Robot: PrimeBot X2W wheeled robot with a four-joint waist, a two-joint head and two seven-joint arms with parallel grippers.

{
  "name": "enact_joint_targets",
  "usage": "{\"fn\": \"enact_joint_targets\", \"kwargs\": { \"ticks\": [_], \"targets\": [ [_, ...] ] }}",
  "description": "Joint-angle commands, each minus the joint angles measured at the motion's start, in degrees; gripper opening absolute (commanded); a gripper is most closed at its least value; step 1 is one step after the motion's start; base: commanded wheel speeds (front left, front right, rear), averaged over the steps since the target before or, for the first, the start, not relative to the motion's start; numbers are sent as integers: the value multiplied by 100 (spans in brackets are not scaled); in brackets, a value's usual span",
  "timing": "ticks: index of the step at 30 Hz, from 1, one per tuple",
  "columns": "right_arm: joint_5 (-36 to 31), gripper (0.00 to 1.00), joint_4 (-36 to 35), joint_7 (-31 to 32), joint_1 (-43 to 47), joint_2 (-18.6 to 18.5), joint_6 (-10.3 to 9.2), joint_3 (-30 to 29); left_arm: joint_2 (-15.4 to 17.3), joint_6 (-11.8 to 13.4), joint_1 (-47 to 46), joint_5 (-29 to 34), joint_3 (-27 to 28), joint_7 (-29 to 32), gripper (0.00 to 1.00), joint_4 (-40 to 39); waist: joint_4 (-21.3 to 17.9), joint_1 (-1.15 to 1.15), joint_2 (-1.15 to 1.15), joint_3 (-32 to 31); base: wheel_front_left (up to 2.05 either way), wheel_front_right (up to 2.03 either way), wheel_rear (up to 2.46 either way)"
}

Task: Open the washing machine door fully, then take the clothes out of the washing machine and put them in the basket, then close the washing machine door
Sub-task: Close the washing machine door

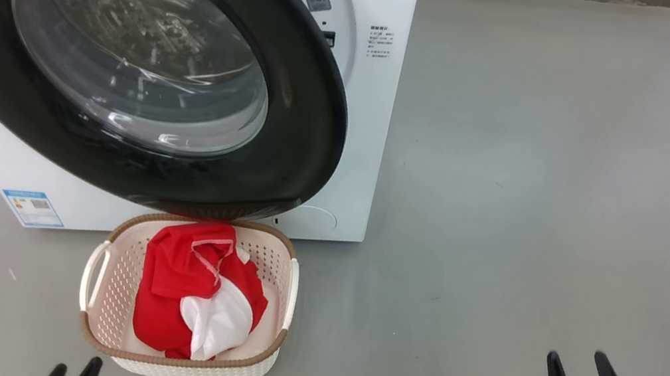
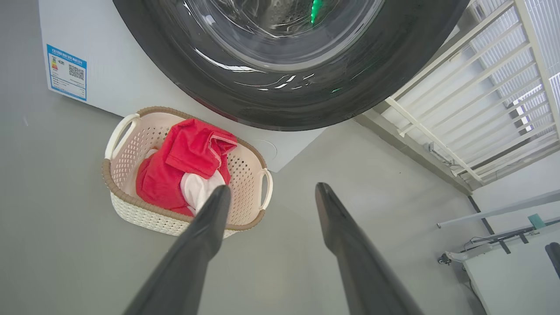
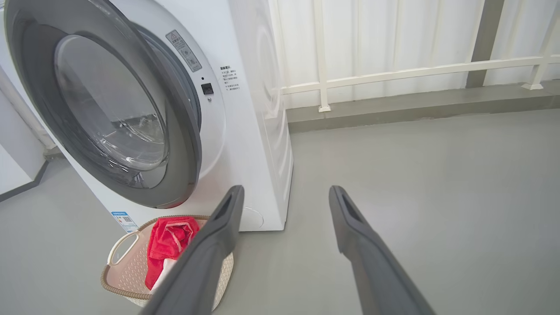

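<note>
On the grey floor (image 1: 506,208), just near of the washing machine (image 1: 366,119), sits the basket (image 1: 119,234), touching nothing but the floor. The clothes (image 1: 179,278) lie heaped inside it, red with a white panel showing on the near side. Above the basket's far rim hangs the washing machine door (image 1: 304,109), its right edge standing off the white front, so it is ajar. Low at the near left, the left gripper (image 1: 73,375) has its jaws spread and empty; its tips sit just near of the basket, apart from the rim and from the clothes. Well to the right, the right gripper (image 1: 577,358) also has its jaws wide with only bare floor between them, far from basket, clothes and door
</note>
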Motion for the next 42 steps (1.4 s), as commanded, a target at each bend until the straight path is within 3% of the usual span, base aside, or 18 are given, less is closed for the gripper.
{"fn": "enact_joint_targets", "kwargs": {
  "ticks": [1, 11, 23, 32, 42],
  "targets": [
    [14, 100, -127, -37, 6, -145, 36, 66, 85, -39, -80, 287, 367, -69, 100, -78, 0, 0, 0, -26, 0, 0, 0],
    [16, 100, -116, -37, 52, -131, 36, -24, -640, -39, 314, 2534, 1580, -69, 100, -426, 45, 0, 0, -89, 0, 0, 0],
    [-6, 100, -181, -37, 69, -123, 36, -113, -1478, -39, 610, 4337, 2738, -70, 100, -922, 50, 0, 0, -150, 0, 0, 0],
    [-33, 100, -184, -37, 138, -105, 36, -195, -1923, -39, 802, 5285, 3213, -70, 100, -1142, 43, 0, 0, -224, 0, 0, 0],
    [-87, 100, -214, -37, 256, -43, 36, -259, -2097, -39, 914, 5464, 3253, -70, 100, -1106, 108, 0, 0, -263, 0, 0, 0]
  ]
}}
